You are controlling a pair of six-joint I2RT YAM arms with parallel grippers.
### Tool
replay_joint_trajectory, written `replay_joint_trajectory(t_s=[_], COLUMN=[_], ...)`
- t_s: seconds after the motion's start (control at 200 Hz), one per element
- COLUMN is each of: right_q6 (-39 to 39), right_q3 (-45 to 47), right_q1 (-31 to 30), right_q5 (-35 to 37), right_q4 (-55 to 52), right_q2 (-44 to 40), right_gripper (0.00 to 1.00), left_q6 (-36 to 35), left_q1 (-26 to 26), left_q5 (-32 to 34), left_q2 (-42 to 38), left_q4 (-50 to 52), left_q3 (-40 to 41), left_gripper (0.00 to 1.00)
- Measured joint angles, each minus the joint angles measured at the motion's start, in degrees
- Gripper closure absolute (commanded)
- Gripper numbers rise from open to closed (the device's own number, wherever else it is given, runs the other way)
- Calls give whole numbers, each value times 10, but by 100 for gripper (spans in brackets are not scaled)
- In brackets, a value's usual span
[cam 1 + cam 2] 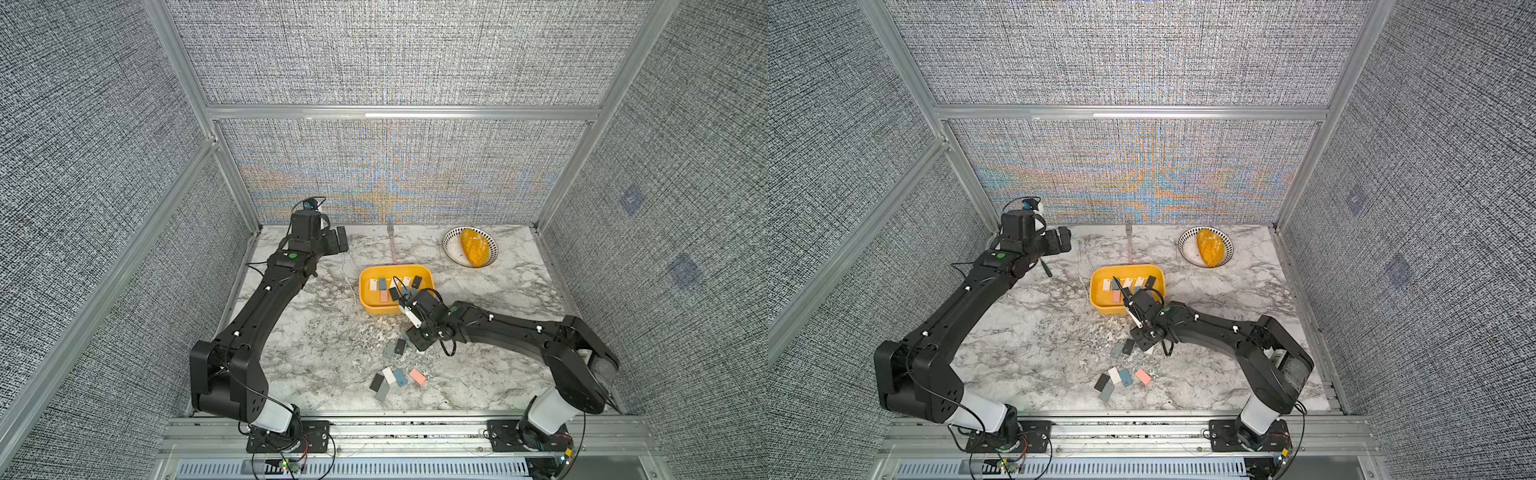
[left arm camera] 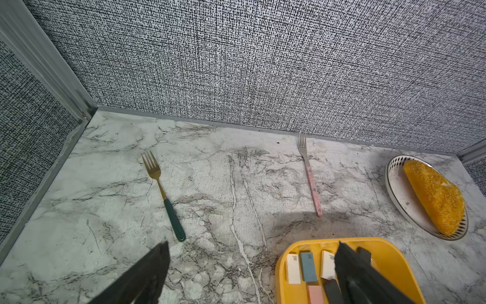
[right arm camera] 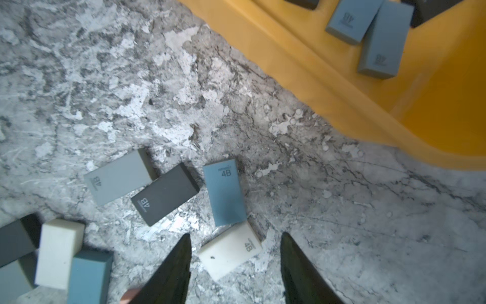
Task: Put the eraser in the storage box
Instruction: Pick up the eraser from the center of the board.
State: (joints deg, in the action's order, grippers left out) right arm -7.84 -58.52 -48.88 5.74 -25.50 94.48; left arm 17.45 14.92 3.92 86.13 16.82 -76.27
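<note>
Top views both show five erasers nearest the robot: dark, white, blue, pink, grey. Just beyond, the right end effector stands open astride a white eraser lying on the worktop, gaps either side. A blue eraser, dark eraser and grey eraser lie beside it, all four printed "4B". Farther on, the yellow storage box holds at least six more erasers, three reading "4B". Beyond lie a green-handled fork, a pink-handled fork and one bowl. The left end effector gapes wide, holding nothing.

The marble table bore the storage box; loose erasers lay on its near side, a fork and bowl (dark-patterned rim) beyond it.
</note>
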Motion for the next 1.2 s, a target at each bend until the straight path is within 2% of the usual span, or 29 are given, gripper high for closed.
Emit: replay_joint_trajectory(t_s=[0.981, 1.196], right_q6=[-3, -2], right_q3=[-23, -27], right_q1=[-1, -2], right_q5=[4, 0], right_q4=[31, 35], right_q2=[81, 89], right_gripper=[46, 52], left_q6=[6, 5], left_q1=[0, 0], left_q5=[2, 4], left_q2=[-8, -8], left_q4=[-1, -1], left_q3=[12, 12], left_gripper=[0, 0])
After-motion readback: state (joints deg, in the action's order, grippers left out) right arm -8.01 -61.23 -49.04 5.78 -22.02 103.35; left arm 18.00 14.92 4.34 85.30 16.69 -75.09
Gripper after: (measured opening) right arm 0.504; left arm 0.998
